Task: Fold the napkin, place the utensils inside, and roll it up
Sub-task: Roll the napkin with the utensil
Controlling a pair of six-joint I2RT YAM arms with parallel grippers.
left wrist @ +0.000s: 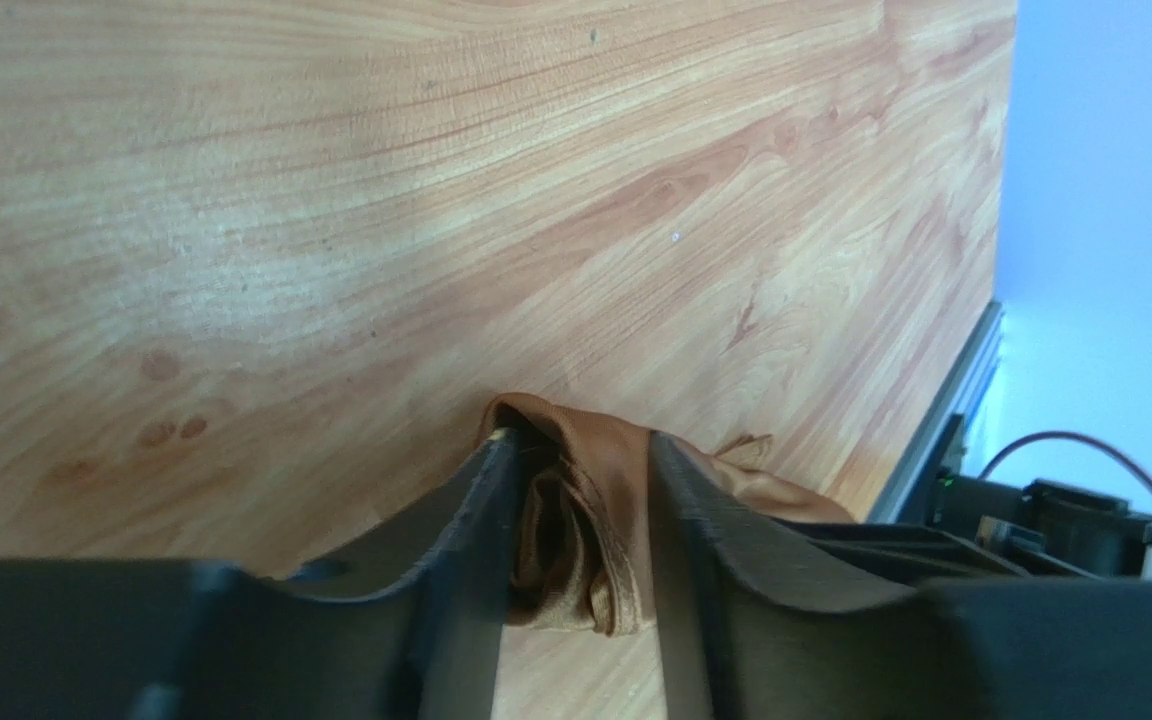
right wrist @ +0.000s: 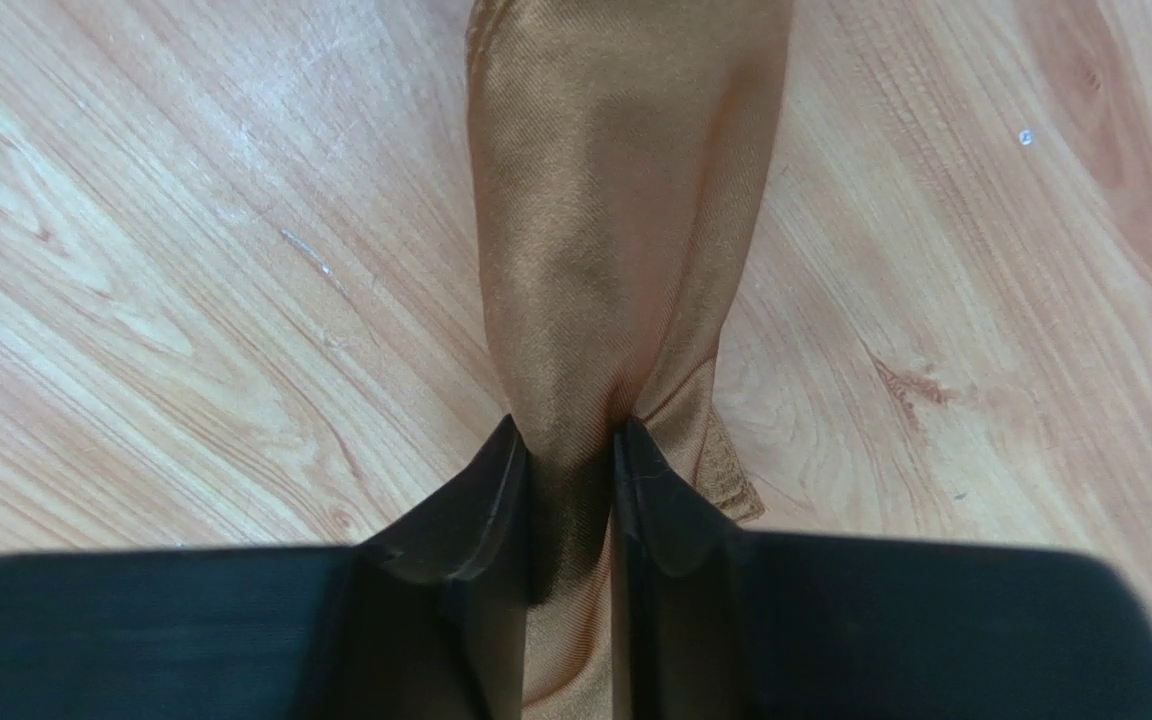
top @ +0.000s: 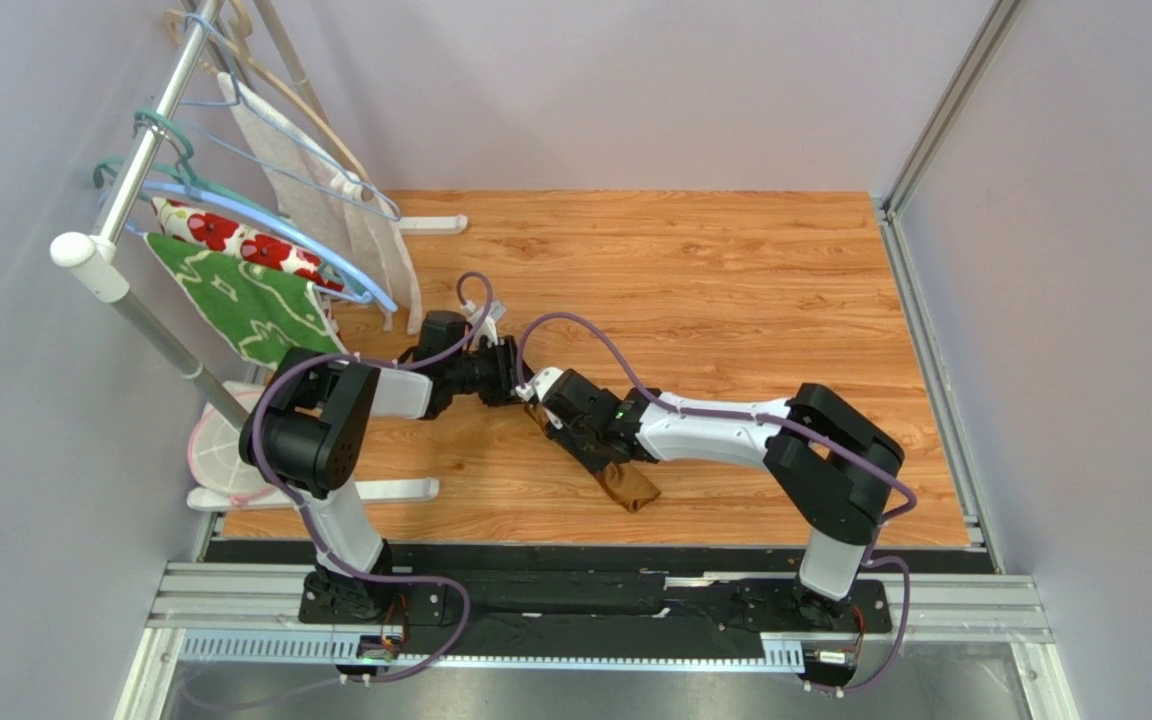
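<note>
From above, the light wooden table carries both arms reaching in toward its middle. The left gripper and the right gripper sit just beside each other. A thin golden-brown napkin with a slight sheen shows as a bunched dark strip under the right arm's wrist, its end lying on the wood near the table's front edge. At the far left stands a white metal rack hung with a green leaf-patterned cloth and a white cloth with red flowers, both well apart from the grippers.

In the left wrist view, the left gripper has its two black fingers parted, with a crumpled fold of the napkin filling the space between them. More cloth spills out to the right behind the far finger. Whether the fingers actually pinch the fold or only stand around it I cannot tell.

In the right wrist view, the right gripper is clamped on the napkin — the cloth narrows to a tight neck between the fingertips. From there it widens into a smooth band running away from the camera, over the table.
</note>
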